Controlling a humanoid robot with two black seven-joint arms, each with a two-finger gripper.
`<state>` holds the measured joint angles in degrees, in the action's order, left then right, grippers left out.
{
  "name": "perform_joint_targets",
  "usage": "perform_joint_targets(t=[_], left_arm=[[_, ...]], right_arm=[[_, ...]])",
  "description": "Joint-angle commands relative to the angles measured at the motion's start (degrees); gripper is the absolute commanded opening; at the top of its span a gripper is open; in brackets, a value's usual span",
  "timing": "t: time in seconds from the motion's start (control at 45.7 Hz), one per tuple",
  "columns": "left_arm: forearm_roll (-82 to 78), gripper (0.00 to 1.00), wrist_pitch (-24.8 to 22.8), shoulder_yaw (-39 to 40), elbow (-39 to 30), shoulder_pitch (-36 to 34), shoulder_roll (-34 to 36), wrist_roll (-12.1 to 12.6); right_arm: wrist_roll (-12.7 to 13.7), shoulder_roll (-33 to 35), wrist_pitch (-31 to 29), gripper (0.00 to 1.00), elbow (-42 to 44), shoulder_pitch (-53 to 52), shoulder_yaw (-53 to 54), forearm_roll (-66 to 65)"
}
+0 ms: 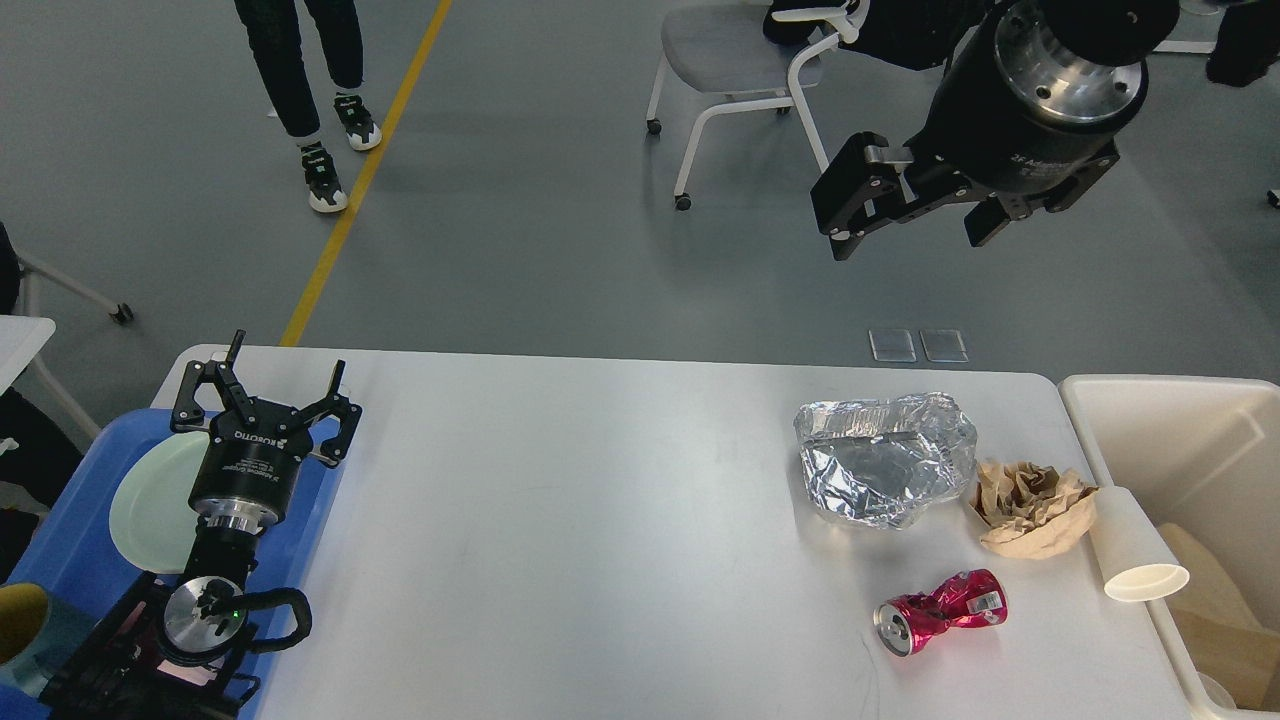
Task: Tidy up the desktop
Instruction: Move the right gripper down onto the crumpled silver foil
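Desk (600, 520) is filling the lower view, carrying crumpled foil (885, 460), brown paper (1030, 505), a crushed red can (940, 612) and a tipped paper cup (1135, 550) near its right edge. Left hand (270, 385) is hovering spread over the blue tray (60, 540); right hand (915, 205) is hanging above, fingers apart.

On the desktop (600, 520), right side: foil (885, 458) lies behind a can (940, 625), a paper wad (1035, 505) just right of the foil, a cup (1135, 548) beside it against the bin (1100, 420). A tray (70, 540) holding a plate (150, 500) sits at left.
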<state>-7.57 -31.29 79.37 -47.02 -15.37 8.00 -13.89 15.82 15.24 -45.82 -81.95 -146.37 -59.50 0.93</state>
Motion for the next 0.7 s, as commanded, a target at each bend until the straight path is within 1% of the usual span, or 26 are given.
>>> perform_joint_targets(t=[0.0,0.109,0.372,0.525,0.679], left_arm=[[0.0,0.96,0.0,0.0,0.0,0.0,0.0,0.0],[0.0,0.96,0.0,0.0,0.0,0.0,0.0,0.0],[0.0,0.96,0.0,0.0,0.0,0.0,0.0,0.0],[0.0,0.96,0.0,0.0,0.0,0.0,0.0,0.0],[0.0,0.96,0.0,0.0,0.0,0.0,0.0,0.0]], right_arm=[[-0.1,0.3,-2.9,1.0,-4.3,-1.3,0.3,0.1],[-0.1,1.2,-7.3,1.0,-6.6,-2.7,1.8,0.3],[0.0,3.7,-7.0,1.0,-6.4,-2.1,0.4,1.0],[0.0,3.7,-4.4,1.0,-5.5,-0.1,-5.6,0.9],[-0.1,3.9,2.0,1.0,-3.9,8.9,-5.7,0.6]])
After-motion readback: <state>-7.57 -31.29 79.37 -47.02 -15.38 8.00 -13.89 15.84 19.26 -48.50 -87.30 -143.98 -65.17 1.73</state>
